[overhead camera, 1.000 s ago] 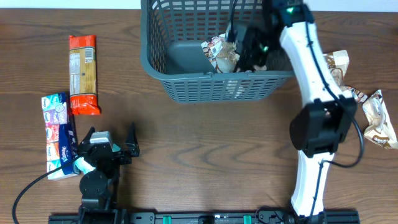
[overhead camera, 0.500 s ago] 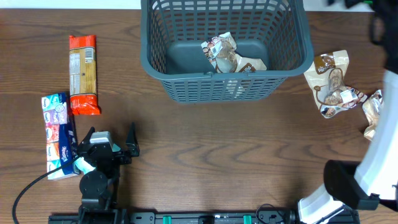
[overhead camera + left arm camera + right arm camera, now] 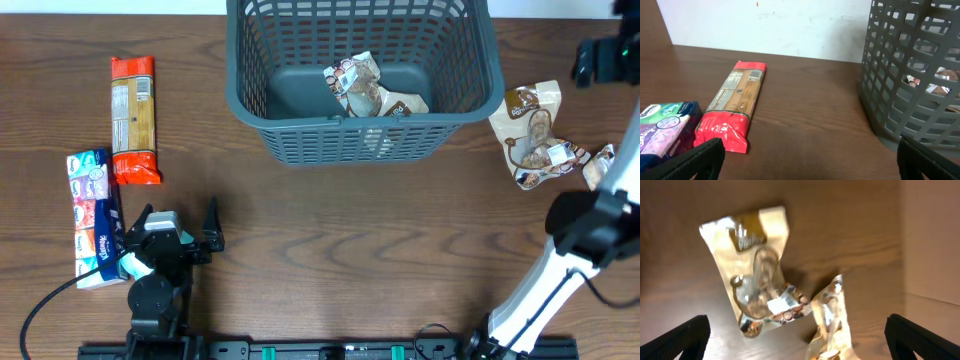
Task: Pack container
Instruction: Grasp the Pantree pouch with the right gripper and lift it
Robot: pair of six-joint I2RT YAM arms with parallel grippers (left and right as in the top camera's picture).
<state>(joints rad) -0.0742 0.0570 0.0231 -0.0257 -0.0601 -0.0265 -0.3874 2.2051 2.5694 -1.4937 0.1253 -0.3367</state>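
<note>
from where i sit this reads as a robotics lab bench. the left arm [image 3: 155,290] and the white right arm [image 3: 530,300] both rise from a black rail [image 3: 330,351] along the near edge of a wood-grain table [image 3: 330,240]. a loose black cable [image 3: 50,295] trails across the top by the left arm. the left wrist view shows a plain white wall [image 3: 790,25] behind the table. the goods look staged like test props: a pasta pack [image 3: 133,118], a tissue pack [image 3: 92,215] and snack packs [image 3: 532,135] lie spread apart around a grey plastic basket [image 3: 300,140].
</note>
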